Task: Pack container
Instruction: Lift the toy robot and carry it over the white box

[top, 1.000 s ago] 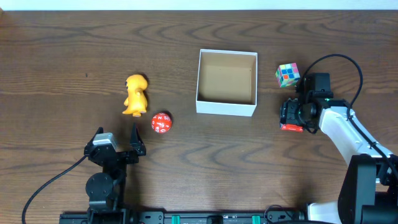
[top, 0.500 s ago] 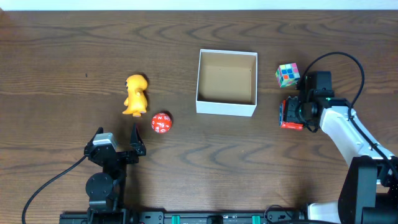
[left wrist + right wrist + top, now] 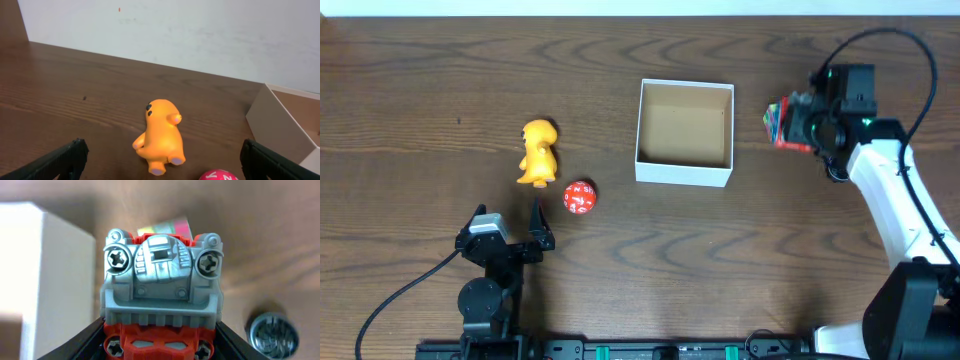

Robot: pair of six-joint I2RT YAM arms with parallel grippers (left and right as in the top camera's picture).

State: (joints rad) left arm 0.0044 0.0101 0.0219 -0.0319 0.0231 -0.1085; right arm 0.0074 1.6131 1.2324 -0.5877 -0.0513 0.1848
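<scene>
Now the right gripper (image 3: 790, 125) is closed on the red toy (image 3: 162, 290), a red-and-grey piece with screw heads showing. The jaws clamp its two sides and the toy is clear of the table (image 3: 720, 260).

Change over the last second: the gripper was low at the table, nearer the robot, with the jaws closing around the toy. It is now raised and has moved toward the far edge, toy with it. It sits just right of the box's right wall, above the spot where the cube (image 3: 170, 227) lies. Only a strip of the cube shows behind the toy in the wrist view.

Reading: the pick looks done and the carry has begun. The toy is not yet over the box; a short move leftward is still needed before release.

The box (image 3: 685, 175) is at mid-table, open, brown inside, nothing in it.

The left gripper (image 3: 508, 225) is at the near left, jaws wide apart, holding nothing. It faces the yellow figure (image 3: 538, 152).

Count:
- box: one, empty
- toys: four, none packed
  - red toy: one, held
  - cube: one, right of the box
  - yellow figure: one, well left of the box
  - red ball (image 3: 580, 197): one, just beside the figure
- grey disc (image 3: 272, 330): one, on the table, seen from the right wrist and overhead
</scene>
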